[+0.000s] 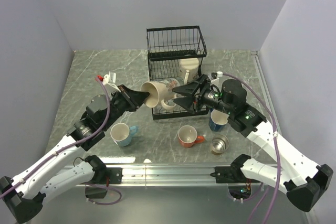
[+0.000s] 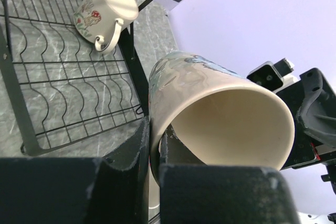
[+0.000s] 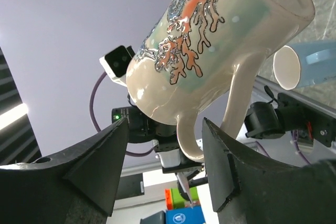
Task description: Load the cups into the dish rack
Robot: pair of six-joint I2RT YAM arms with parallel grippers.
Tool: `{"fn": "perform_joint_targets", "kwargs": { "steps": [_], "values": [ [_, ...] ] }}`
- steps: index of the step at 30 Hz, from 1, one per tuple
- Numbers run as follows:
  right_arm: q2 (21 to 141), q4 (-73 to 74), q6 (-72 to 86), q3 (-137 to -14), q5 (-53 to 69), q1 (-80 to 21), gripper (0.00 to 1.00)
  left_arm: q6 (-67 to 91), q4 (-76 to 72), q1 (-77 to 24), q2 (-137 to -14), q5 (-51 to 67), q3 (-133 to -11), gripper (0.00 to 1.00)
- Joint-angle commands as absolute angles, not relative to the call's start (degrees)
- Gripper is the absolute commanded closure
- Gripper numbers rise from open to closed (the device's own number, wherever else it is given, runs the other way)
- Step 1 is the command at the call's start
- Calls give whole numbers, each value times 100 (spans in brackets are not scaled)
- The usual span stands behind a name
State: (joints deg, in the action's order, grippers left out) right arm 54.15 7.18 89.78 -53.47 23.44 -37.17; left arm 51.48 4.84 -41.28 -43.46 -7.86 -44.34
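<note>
My left gripper (image 1: pixel 143 97) is shut on the rim of a cream mug (image 1: pixel 155 92) with a coral and teal pattern and holds it tilted in the air, over the front of the black wire dish rack (image 1: pixel 176 51). In the left wrist view the fingers (image 2: pixel 144 145) pinch the mug's wall (image 2: pixel 220 114). My right gripper (image 1: pixel 179 92) is open, and its fingers straddle the mug's handle (image 3: pixel 233 108) without touching it. A second cream mug (image 1: pixel 188 68) lies in the rack and also shows in the left wrist view (image 2: pixel 105 9).
On the table in front of the rack stand a light blue cup (image 1: pixel 122 134), an orange cup (image 1: pixel 188 136), a small steel cup (image 1: pixel 219 144) and a dark blue cup (image 1: pixel 217 121) half hidden under my right arm. Grey walls stand on both sides.
</note>
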Motion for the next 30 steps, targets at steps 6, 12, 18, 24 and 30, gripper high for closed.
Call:
{"fn": "perform_joint_targets", "kwargs": {
  "steps": [6, 12, 18, 24, 30],
  "values": [
    [4922, 712, 9193, -5028, 2189, -3771, 38, 5362, -950, -4131, -4271, -853, -5070, 100],
    [4737, 1292, 8807, -5265, 1898, -3692, 38, 5265, -712, -4140, -4298, -853, -5229, 100],
    [4878, 767, 9105, -4958, 1987, -3718, 38, 5388, -808, -4140, -4386, -668, -5300, 100],
    [5124, 178, 9281, -5018, 1969, -3744, 46, 5704, -1204, -4131, -4395, -580, -5098, 100],
    [5501, -579, 9501, -5176, 2048, -3762, 58, 6187, -1950, -4140, -4500, -370, -4799, 100]
  ]
}}
